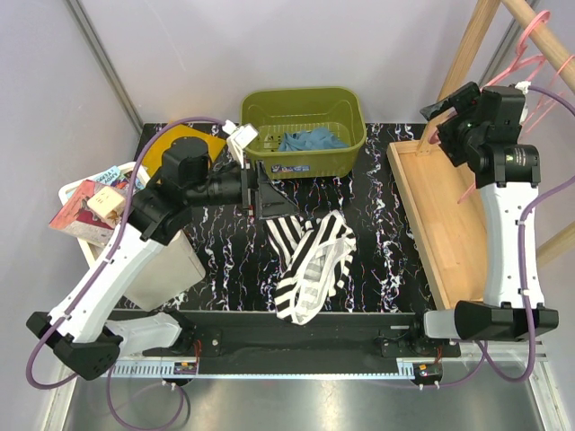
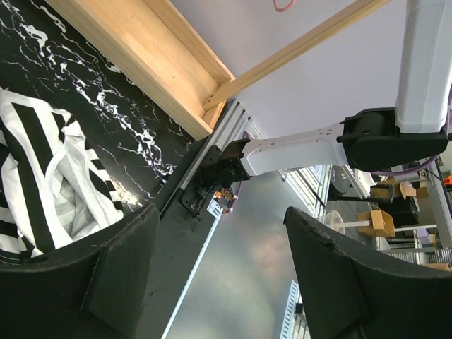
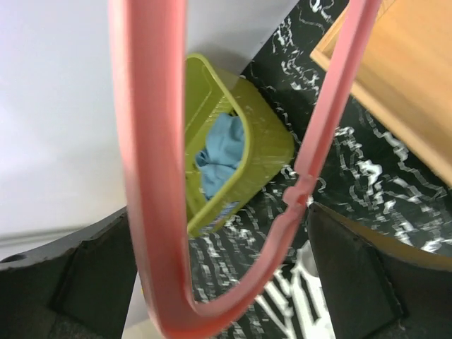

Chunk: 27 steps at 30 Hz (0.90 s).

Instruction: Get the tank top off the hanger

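The black-and-white striped tank top lies crumpled on the black marbled table, off the hanger; it also shows in the left wrist view and the right wrist view. The pink hanger is up at the wooden rack on the right. In the right wrist view its curved end loops between my fingers. My right gripper is open around that loop, its jaws wide apart. My left gripper is open and empty, high above the table, well clear of the tank top.
A green basket with blue cloth stands at the back centre. A wooden rack base lies along the right, its poles rising at top right. A white bin of items and a grey box stand left.
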Available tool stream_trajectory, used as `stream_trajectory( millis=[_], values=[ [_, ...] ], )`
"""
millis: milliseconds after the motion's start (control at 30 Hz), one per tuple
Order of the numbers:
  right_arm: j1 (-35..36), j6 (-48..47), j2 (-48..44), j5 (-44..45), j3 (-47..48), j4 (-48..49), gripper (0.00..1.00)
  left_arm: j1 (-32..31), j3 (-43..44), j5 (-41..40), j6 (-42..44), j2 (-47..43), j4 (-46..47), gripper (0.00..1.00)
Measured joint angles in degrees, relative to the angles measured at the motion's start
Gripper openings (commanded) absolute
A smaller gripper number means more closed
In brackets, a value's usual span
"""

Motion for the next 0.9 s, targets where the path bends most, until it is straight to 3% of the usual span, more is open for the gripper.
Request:
stream_trajectory(
  millis=[400, 667, 700, 733, 900],
  values=[
    [0.1, -16.9, -1.4, 0.5, 4.2, -7.5, 1.00, -1.6, -0.4, 0.2, -1.2, 1.1, 1.3, 0.76],
    [0.7, -22.4, -3.5, -0.3, 8.8, -12.4, 1.00, -2.8, -2.3, -2.5, -1.3, 2.0, 1.5, 0.77],
    [0.8, -22.7, -4.0, -1.0, 9.8, -13.7, 1.00, -3.5, -2.4, -4.1, -0.8, 2.3, 1.2, 0.77],
    [1.0, -23.1, -4.6, -1.4, 10.5, -14.8, 1.00, -4.3, -2.4, -5.4, -0.4, 2.7, 0.7, 0.87],
    [2.2, -24.3, -7.9, -6.3, 11.9, -21.0, 1.00, -7.8, -3.1, -12.4, 2.9, 5.7, -1.6, 0.91]
  ],
)
